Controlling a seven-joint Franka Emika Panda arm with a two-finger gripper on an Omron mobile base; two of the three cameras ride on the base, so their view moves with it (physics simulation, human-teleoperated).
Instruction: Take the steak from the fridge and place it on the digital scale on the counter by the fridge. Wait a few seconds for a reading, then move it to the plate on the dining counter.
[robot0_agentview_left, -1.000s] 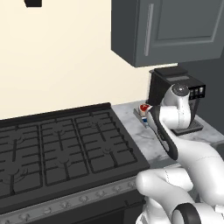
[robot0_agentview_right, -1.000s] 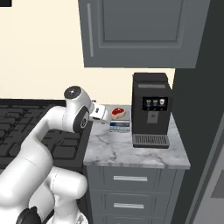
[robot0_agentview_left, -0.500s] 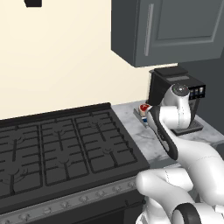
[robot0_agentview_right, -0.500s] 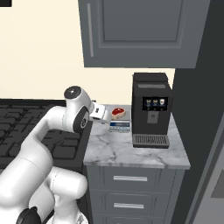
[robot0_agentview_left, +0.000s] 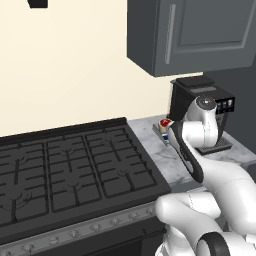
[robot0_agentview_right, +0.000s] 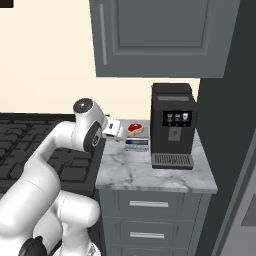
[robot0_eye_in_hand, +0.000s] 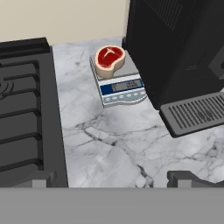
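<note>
The steak (robot0_eye_in_hand: 109, 57), a small red slab with a tan rim, lies on the back of the digital scale (robot0_eye_in_hand: 124, 89), whose blue display faces the hand. The scale stands on the narrow marble counter (robot0_eye_in_hand: 109, 144), just left of the coffee machine. The right base view shows the steak (robot0_agentview_right: 135, 128) on the scale (robot0_agentview_right: 137, 144), and the left base view has the steak (robot0_agentview_left: 165, 123) peeking past the arm. My gripper (robot0_eye_in_hand: 113, 180) is open and empty, hovering back from the scale over the counter's front. Its hand (robot0_agentview_right: 116, 130) sits left of the steak. The plate and dining counter are out of view.
A black boxy coffee machine (robot0_agentview_right: 172, 125) stands right of the scale. The black gas stove (robot0_agentview_left: 70, 170) borders the counter on the left. A grey wall cabinet (robot0_agentview_right: 150, 35) hangs overhead. Drawers (robot0_agentview_right: 150, 205) sit below, and a tall dark grey panel (robot0_agentview_right: 235, 125) closes the right side.
</note>
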